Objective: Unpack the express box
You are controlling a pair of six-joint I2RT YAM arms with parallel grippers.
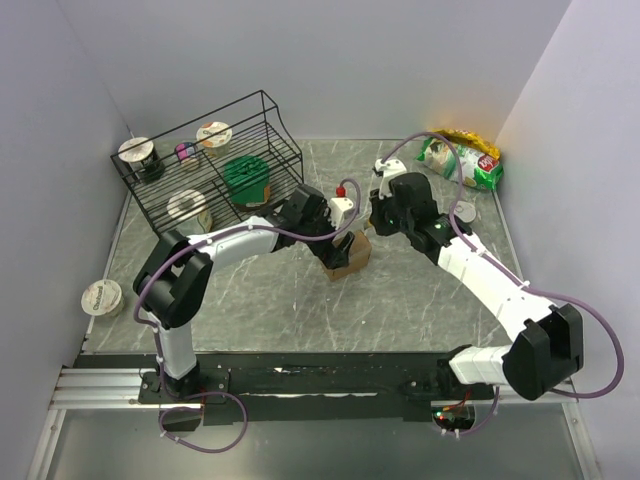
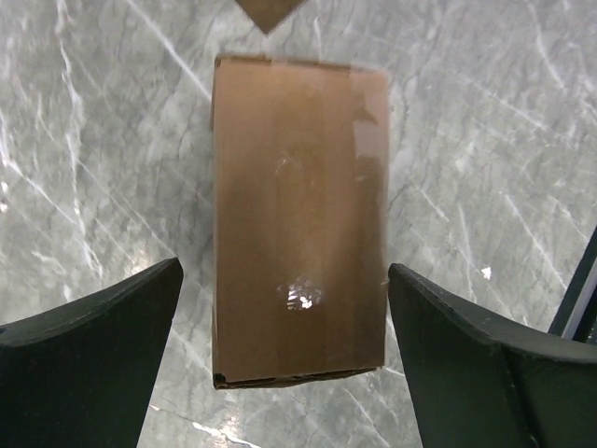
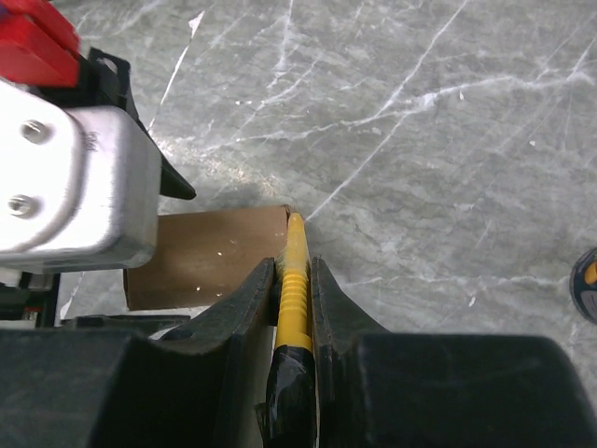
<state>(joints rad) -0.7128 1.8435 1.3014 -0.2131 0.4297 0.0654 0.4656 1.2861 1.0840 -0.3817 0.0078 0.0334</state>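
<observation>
Two hands are at the express box (image 2: 298, 219), which lies on the bench (image 2: 485, 140) just off the near right corner of the black wire rack (image 1: 215, 150), its flaps closed. A glossy strip runs the length of its top face, and I take it for clear tape.

The left hand (image 2: 284, 275) hangs over the box with its jaws spread as wide as they go. One dark finger (image 2: 93, 355) is on either side of the carton, and it grips nothing. The right hand (image 3: 294, 280) is closed on a slim yellow-and-black tool (image 3: 295, 252), a cutter by the look of it. The tool's tip sits right at one top corner of the box, though from where I stand I can't say whether it is touching the cardboard.

This looks like the start of slitting the seal. To do it well, I'd want the left hand to close on the box's sides first, low enough to stay out of the blade's line. A carton this light will likely skid across the marble if nothing holds it. The tip should then follow the taped seam in one straight pull. It should go only as deep as the tape, so that whatever is inside isn't scored, and be drawn rather than pressed down so the top doesn't cave in.
</observation>
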